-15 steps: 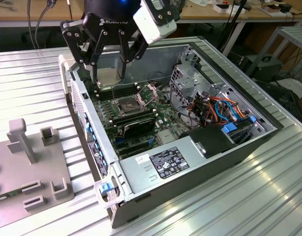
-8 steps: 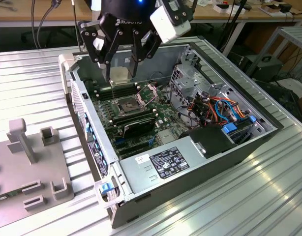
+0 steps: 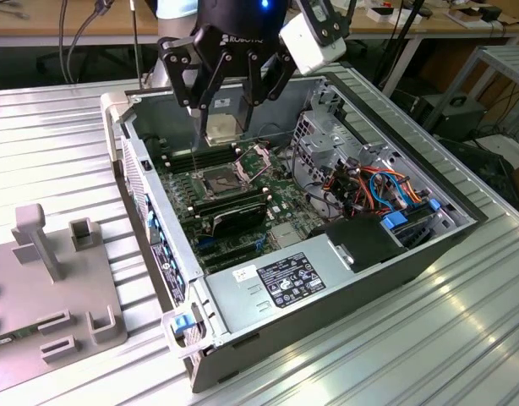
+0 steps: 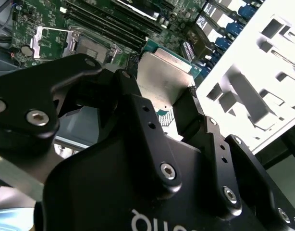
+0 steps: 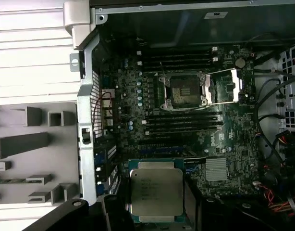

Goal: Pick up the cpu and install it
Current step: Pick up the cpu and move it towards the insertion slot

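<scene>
Cpu (image 3: 221, 129) hangs over open computer case (image 3: 344, 326)
Gripper (image 3: 223, 114) clamped on the cpu, above the far side of the board (image 3: 281, 203); the socket (image 3: 219, 180) lies open below. Any tilt or offset could bend pins.

Pale ribbed metal table (image 3: 65, 144) across almost the whole exterior view, with long parallel grooves and a soft shine of even room light along them. Behind the table, at the top of the exterior view, a long wooden desk (image 3: 82, 32) with light brown top, and dark floor (image 3: 40, 61) in shadow under it. Some thin cables (image 3: 69, 38) hanging down in front of this desk. Further to the exterior view's right, a second wooden desk (image 3: 467, 32) on pale legs. Lower on that side, a grey metal rack (image 3: 506, 61) and dark boxes (image 3: 452, 114), standing beyond the table's far edge in dimmer light.
</scene>
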`<action>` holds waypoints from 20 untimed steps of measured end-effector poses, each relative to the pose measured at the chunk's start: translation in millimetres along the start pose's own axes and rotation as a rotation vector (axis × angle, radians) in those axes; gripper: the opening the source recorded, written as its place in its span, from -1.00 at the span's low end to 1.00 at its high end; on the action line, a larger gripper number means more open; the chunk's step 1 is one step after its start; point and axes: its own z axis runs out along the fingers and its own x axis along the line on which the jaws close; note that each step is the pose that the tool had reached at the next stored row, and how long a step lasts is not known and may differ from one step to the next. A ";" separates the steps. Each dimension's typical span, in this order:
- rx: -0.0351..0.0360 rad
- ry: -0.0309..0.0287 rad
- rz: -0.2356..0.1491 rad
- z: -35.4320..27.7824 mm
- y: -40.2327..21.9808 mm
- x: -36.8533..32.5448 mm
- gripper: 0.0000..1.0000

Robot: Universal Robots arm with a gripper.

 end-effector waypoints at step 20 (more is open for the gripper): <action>0.0001 0.0000 0.000 39.3 0.3 -24.1 0.09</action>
